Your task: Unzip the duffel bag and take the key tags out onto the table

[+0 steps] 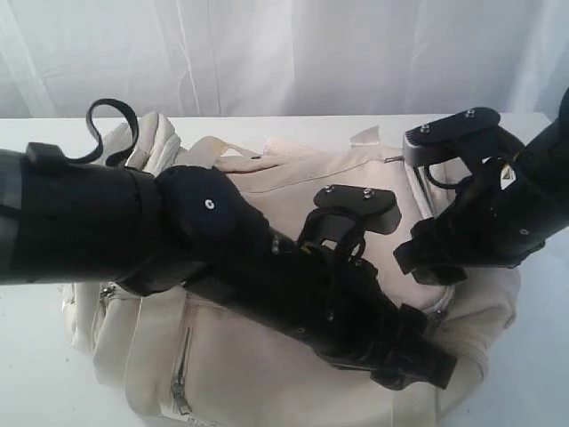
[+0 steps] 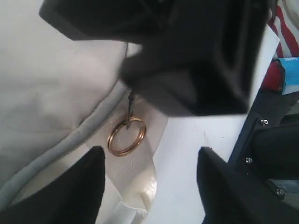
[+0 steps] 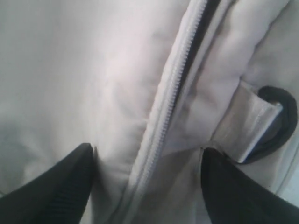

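The exterior view alone shows the whole duffel bag (image 1: pixel 267 178) lying on the white table (image 1: pixel 36 356). The left arm (image 1: pixel 267 267) reaches across the bag's top to its right end, and the right arm (image 1: pixel 480 222) hangs over that same end. That view does not show either pair of jaws clearly; only the wrist views do.

The left wrist view shows the left gripper (image 2: pixel 148 186) with its jaws wide apart, holding nothing. Ahead of the gap between the two dark fingertips (image 2: pixel 88 186) lies a brass ring (image 2: pixel 127 136), flat on a cream strap at the bag's edge, just beside the bag's grey piping (image 2: pixel 79 135). A thin dark stem runs from the ring up to a blurred black block (image 2: pixel 187 56) that hangs over the bag; what the block is cannot be told. The fingertips touch neither the ring nor the stem.

The right wrist view shows the right gripper (image 3: pixel 147 186), jaws also well apart and empty, hanging close over the bag's cloth. The grey zipper (image 3: pixel 163 116) runs lengthwise between the two fingertips, its teeth parted toward the top of the view. A black strap ring (image 3: pixel 285 112) sits in a webbing loop (image 3: pixel 247 121) beside the zipper, outside one fingertip. Whether the fingertips touch the cloth cannot be told.

Where the key tags are cannot be told.
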### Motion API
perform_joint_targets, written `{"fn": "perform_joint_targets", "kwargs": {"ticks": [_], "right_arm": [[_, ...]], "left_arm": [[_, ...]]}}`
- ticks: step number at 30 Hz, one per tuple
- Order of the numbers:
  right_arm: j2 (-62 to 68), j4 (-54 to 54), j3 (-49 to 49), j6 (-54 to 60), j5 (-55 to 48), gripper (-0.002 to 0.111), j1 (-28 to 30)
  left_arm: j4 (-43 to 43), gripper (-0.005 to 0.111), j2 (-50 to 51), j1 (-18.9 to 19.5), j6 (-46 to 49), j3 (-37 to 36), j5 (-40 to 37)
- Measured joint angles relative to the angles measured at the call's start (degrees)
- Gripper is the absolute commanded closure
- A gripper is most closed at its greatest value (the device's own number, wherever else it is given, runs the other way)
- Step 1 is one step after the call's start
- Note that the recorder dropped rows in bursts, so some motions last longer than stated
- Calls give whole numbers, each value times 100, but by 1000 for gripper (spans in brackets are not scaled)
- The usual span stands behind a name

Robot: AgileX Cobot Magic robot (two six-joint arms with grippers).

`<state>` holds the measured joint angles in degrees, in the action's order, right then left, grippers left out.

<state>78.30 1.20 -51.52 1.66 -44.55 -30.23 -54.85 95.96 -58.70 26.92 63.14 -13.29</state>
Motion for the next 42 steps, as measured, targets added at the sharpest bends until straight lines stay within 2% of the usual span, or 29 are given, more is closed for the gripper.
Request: {"fn": "perform_joint_targets", "kwargs": {"ticks": [3,5,12,15,35,42], "right_arm": [[198,13,0,-37,0,48,0],[262,25,0,-51,14,54,0],[293,190,-22,-51,48,96,0],[293,254,-26,-51,61,107,0],[293,576,-198,-51,-125,108,0],[293,598,-198,-51,-134,108,0]], "left_arm": [[-150,45,76,-14,-2,0,36],[-191,45,154,-53,-2,0,60],[-253,45,282,-64,42,0,193],[-266,45,307,-64,96,0,338],[-266,45,310,-74,483,0,688],[-266,45,437,-214,494,0,898]]}}
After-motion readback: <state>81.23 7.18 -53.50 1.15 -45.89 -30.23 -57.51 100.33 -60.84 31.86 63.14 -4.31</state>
